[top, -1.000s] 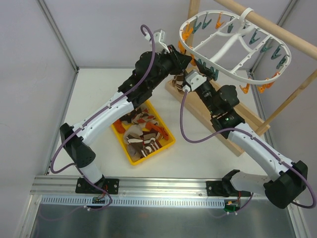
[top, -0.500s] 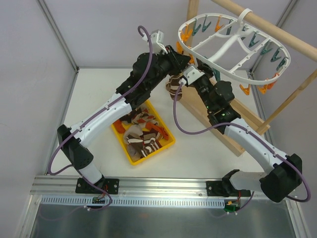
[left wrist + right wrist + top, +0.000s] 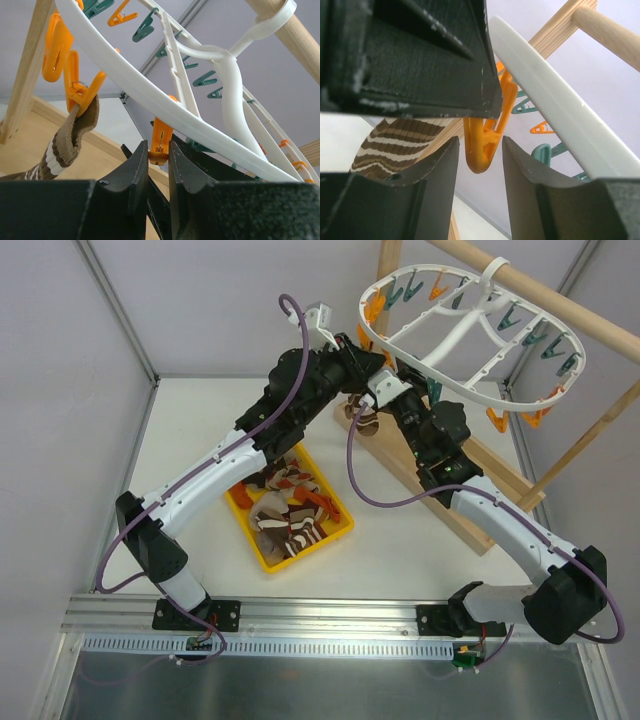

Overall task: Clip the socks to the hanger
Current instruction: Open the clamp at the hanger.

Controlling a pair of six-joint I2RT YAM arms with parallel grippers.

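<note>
The white hanger [image 3: 455,337] hangs from a wooden pole, with orange and teal clothespins along its rim. A brown striped sock [image 3: 353,418] dangles at its left end. In the left wrist view this sock [image 3: 65,145] is held by one orange clothespin [image 3: 75,90]. My left gripper [image 3: 158,156] is shut on the tail of a second orange clothespin [image 3: 160,145] under the hanger rim [image 3: 150,95]. My right gripper [image 3: 479,160] is open, its fingers either side of an orange clothespin [image 3: 482,145] without touching it; the sock [image 3: 395,140] shows to its left. More socks [image 3: 285,505] lie in the tray.
A yellow tray [image 3: 312,549] sits on the table under my left arm. The wooden stand's base board [image 3: 480,500] runs diagonally at the right, and its pole [image 3: 560,305] crosses above. Both arms crowd the hanger's left end.
My right gripper has shifted only slightly, still near the hanger's left end and my left gripper. The sock now hangs free below the rim.
</note>
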